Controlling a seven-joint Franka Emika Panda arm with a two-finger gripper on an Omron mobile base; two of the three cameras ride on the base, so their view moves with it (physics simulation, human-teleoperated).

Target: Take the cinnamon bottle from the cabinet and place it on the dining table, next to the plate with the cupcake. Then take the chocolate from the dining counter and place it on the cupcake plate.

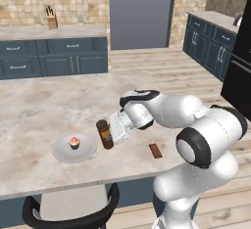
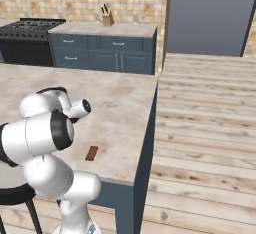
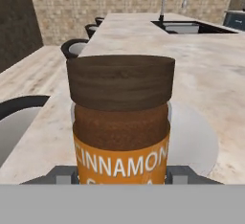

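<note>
The cinnamon bottle (image 1: 104, 134), brown with a darker cap, stands upright at the surface of the dining table (image 1: 44, 110), just right of the light grey plate (image 1: 60, 153). The cupcake (image 1: 74, 142) sits on that plate. My gripper (image 1: 110, 136) reaches in from the right and is shut on the bottle. In the hand view the bottle (image 3: 121, 122) stands close between my fingertips (image 3: 64, 175), its orange label reading CINNAMON, with the plate (image 3: 194, 141) behind it. The chocolate (image 1: 155, 150) lies flat near the table's front edge, right of the bottle, and also shows as a chocolate bar (image 2: 91, 153).
A black stool (image 1: 68, 213) stands below the table's front edge. More stools (image 3: 76, 48) line the same side. A sink with faucet (image 3: 178, 26) is set in the far end of the top. Blue drawer units (image 1: 54, 57) and a knife block (image 1: 51, 18) stand at the back wall.
</note>
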